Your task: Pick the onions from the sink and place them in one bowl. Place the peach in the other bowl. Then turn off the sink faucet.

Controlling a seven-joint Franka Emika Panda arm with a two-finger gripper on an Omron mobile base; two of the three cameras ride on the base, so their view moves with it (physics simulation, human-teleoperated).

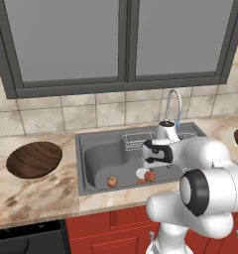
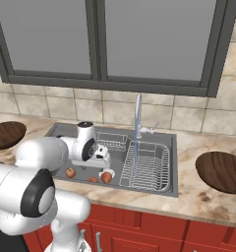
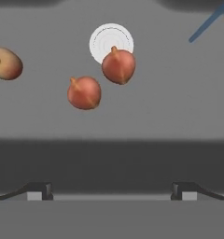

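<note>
Two reddish-orange onions (image 3: 118, 65) (image 3: 84, 92) lie on the floor of the grey sink (image 3: 170, 93), close by the round white drain (image 3: 111, 42). The peach (image 3: 5, 63) rests apart from them, with a paler yellowish side. My gripper (image 3: 111, 193) hangs above the basin, open, with nothing between its fingers. From the left base view the onions (image 1: 149, 175) and peach (image 1: 112, 181) sit at the sink's near wall. One dark wooden bowl (image 1: 34, 158) stands on the counter left of the sink, the other bowl (image 2: 223, 170) on the right. The chrome faucet (image 2: 138, 115) is running.
A thin blue stream of water (image 2: 133, 157) falls onto the wire rack (image 2: 147, 167) in the right part of the basin. A smaller wire rack (image 1: 136, 141) sits at the back. Marble counter (image 1: 36, 193) surrounds the sink, with a tiled wall and window behind.
</note>
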